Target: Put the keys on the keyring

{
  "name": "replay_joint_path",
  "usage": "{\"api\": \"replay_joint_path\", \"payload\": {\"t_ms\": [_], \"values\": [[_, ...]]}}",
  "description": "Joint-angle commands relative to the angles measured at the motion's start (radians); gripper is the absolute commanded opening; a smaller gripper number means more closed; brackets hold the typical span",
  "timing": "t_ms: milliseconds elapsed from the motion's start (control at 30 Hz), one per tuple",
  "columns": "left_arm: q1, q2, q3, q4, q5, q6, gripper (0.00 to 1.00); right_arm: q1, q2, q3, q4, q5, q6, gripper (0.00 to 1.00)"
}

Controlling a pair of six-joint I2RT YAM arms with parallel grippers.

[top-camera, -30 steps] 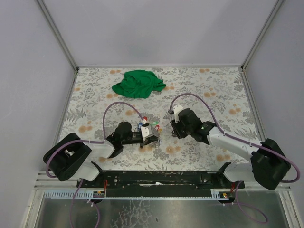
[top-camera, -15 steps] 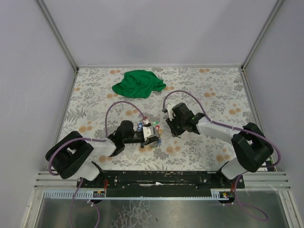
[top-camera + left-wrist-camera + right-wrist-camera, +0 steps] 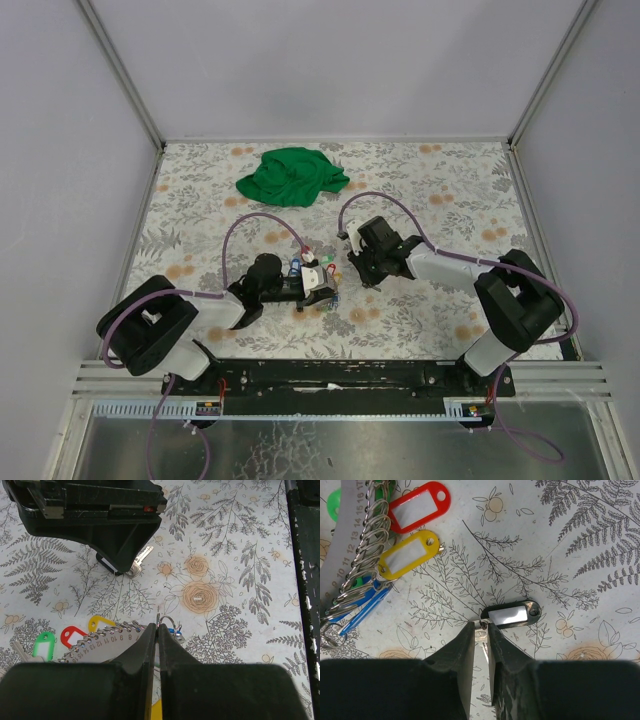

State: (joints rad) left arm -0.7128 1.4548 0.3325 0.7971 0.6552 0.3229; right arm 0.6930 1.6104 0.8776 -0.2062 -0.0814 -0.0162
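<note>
In the left wrist view my left gripper (image 3: 157,626) is shut on the keyring (image 3: 170,620), a thin wire loop poking out past its tips. Beside it lies a grey numbered strip (image 3: 102,644) of rings carrying green (image 3: 42,645), red (image 3: 72,634) and yellow (image 3: 100,624) tagged keys. My right gripper (image 3: 480,625) is low on the table with its fingers pressed to both sides of a silver key (image 3: 481,634) that carries a black tag (image 3: 512,614). Red (image 3: 418,506), yellow (image 3: 409,555) and blue (image 3: 362,607) tags lie to its upper left.
A crumpled green cloth (image 3: 292,176) lies at the back of the flowered table (image 3: 450,200). The two grippers (image 3: 325,290) (image 3: 352,272) sit close together near the table's middle. Grey walls enclose the table; a black rail (image 3: 340,375) runs along the near edge.
The right arm has swung left toward the left gripper and lowered, and its jaws have narrowed onto the key. The left gripper has barely moved.
</note>
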Motion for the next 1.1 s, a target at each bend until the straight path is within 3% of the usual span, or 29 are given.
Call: {"api": "replay_joint_path", "payload": {"t_ms": [0,300,467,1067], "values": [[-0.005,0.006,0.026,0.024,0.009,0.009,0.0,-0.004,0.007,0.035,0.009,-0.014,-0.015,0.22],[-0.006,0.003,0.025,0.023,0.015,0.009,0.0,-0.005,0.039,0.029,0.016,-0.013,-0.02,0.15],[-0.005,-0.002,0.023,0.024,0.024,0.016,0.0,-0.004,0.016,0.012,0.028,-0.036,-0.04,0.03],[0.006,-0.072,-0.041,0.103,0.127,0.046,0.0,0.002,-0.395,-0.248,0.21,-0.348,-0.311,0.0]]}}
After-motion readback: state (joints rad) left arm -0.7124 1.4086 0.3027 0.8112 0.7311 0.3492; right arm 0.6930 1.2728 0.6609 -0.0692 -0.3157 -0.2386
